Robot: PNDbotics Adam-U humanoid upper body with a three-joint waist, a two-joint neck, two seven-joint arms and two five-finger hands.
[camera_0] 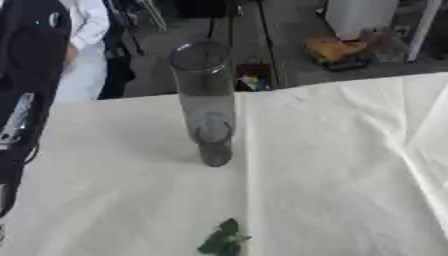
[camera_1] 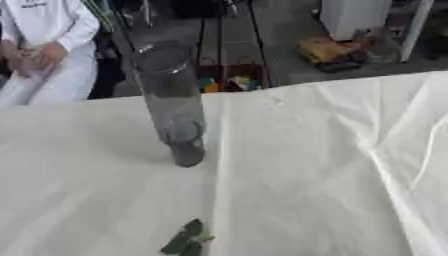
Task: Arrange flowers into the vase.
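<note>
green leaves (camera_0: 224, 239) cut off at the bottom edge (flower unseen).

Vase (camera_0: 204, 95): clear glass or plastic cylinder, smooth, glossy, grey-tinted (can't tell which material). Thick see-through base at its 6 o'clock end. Tablecloth (camera_0: 332, 165): white matt cloth, soft creases running toward 5 o'clock. Leaves (camera_1: 186, 239) at 6 o'clock from the vase: dark green, slightly shiny. Robot arm (camera_0: 22, 100) at 9 o'clock: black, semi-gloss, with a silvery metal part.
</note>
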